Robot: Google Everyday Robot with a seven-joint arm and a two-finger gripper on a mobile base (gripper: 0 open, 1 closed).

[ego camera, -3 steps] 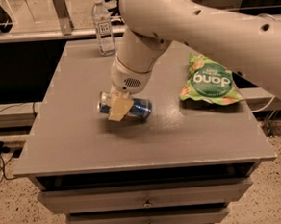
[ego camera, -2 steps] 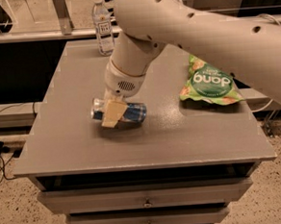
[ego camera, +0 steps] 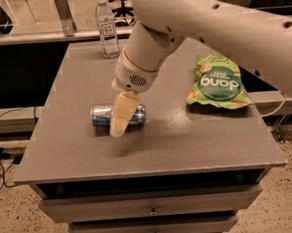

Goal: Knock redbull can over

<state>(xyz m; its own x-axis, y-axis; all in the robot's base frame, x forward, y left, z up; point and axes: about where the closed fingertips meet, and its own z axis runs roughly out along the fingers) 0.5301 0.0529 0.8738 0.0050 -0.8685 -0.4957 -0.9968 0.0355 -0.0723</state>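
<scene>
The redbull can (ego camera: 102, 116), blue and silver, lies on its side on the grey table (ego camera: 153, 143), left of centre, its silver top pointing left. My gripper (ego camera: 119, 121) hangs from the white arm right in front of the can's middle and covers part of it. The cream-coloured fingers (ego camera: 122, 112) point down toward the table's front left.
A clear water bottle (ego camera: 107, 27) with a white cap stands upright at the table's back edge. A green snack bag (ego camera: 217, 82) lies at the right. The table's front edge (ego camera: 150, 171) has drawers below it.
The can, lying on its side, has shifted a little to the left. My gripper has opened fully and risen slightly.
</scene>
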